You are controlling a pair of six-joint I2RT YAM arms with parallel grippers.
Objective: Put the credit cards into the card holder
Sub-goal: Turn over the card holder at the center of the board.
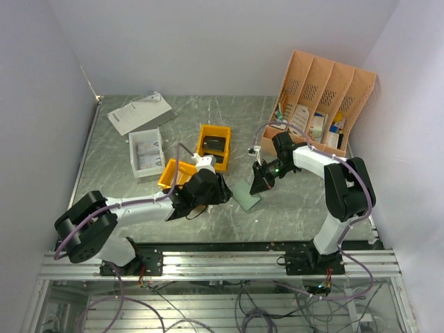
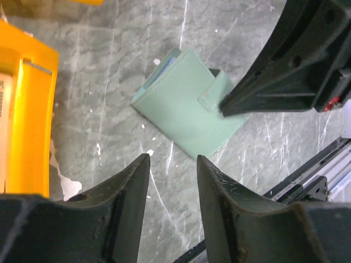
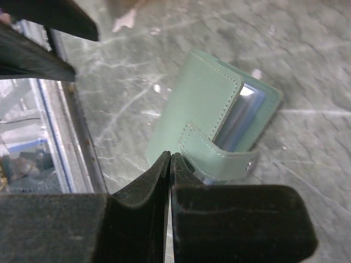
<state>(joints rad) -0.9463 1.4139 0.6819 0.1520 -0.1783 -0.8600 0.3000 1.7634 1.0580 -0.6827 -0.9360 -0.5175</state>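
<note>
White walls close in a grey-green marbled table [image 1: 125, 191]. In the overhead view a peach organiser [image 1: 326, 94] stands at the upper right. A paper sheet [image 1: 139, 112] lies at the upper left, with a clear box [image 1: 146, 152] below it. Two orange bins sit near the centre: one [image 1: 214, 147] holds a dark object, and the other [image 1: 172, 175] is just left of the left arm's wrist.

The card holder [image 1: 245, 196] is held up off the table by the right gripper, just below the centre of the overhead view, between the two grippers. It is folded shut with its strap across the top. In the right wrist view it [image 3: 203, 109] gapes a little at one edge and shows a pale blue inside.

The left gripper [image 1: 220, 191] sits low, just left of the card holder. In the left wrist view its fingers [image 2: 131, 192] stand apart at the bottom of the frame with only bare table between them. The card holder [image 2: 184, 107] is beyond their tips.

The right gripper [image 1: 260, 184] comes in from the right, with its fingers [image 3: 153, 181] pressed together and the card holder pinched between them. In the left wrist view its tip [image 2: 226, 107] meets the edge of the strap.
</note>
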